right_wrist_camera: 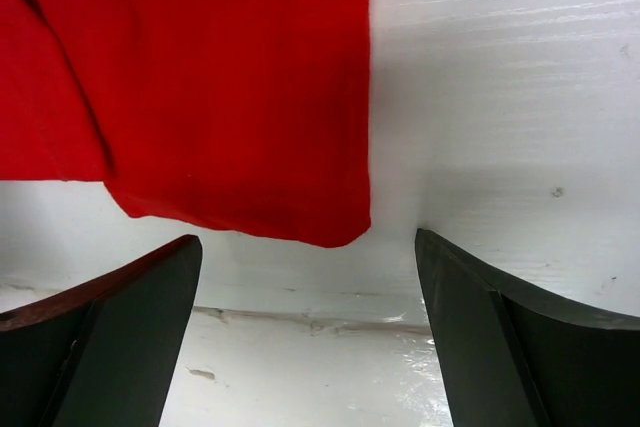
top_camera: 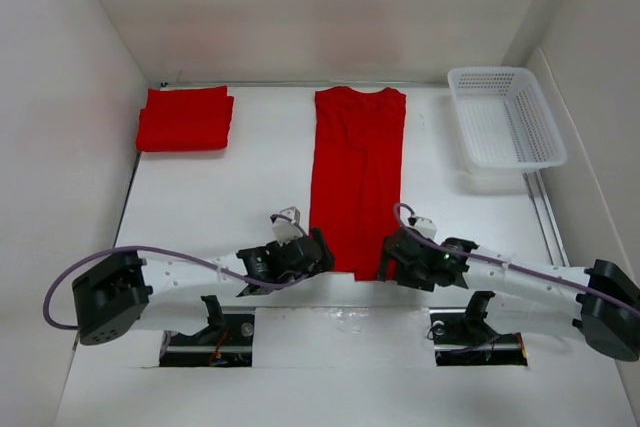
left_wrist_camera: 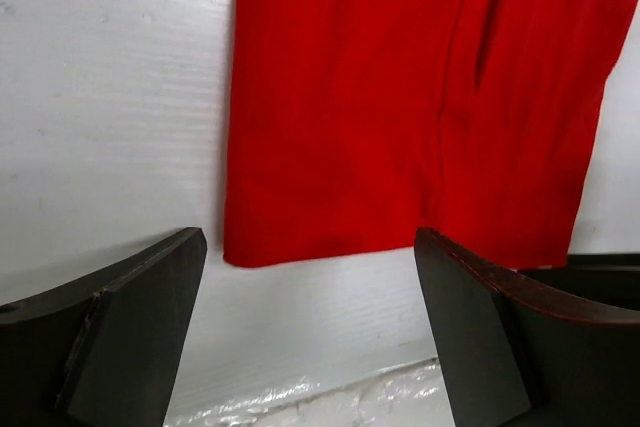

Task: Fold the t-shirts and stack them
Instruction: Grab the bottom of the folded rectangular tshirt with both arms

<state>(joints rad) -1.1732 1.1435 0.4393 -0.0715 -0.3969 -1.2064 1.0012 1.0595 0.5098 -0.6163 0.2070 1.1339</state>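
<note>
Gaping empty, black left gripper [top_camera: 320,250] and right gripper [top_camera: 386,259] should pinch both near corners of the long red cloth t-shirt [top_camera: 358,172] squarely, lifting together.

Overhead; wrist close-ups, probably same t-shirt [top_camera: 358,177]

The surface [top_camera: 250,167] is white, flat and walled on three sides. Three items lie directly on it. A long t-shirt [top_camera: 358,177], bright red, lies flat at the centre as a narrow strip with its sides folded in, collar toward the far wall and hem toward the near edge. A folded t-shirt [top_camera: 185,119], also red, lies in the far left corner, well apart from the strip. A white mesh basket [top_camera: 488,71] stands in the far right corner. A glossy strip [left_wrist_camera: 330,397] of wrinkled clear film runs along the surface just nearer than the hem.
</note>
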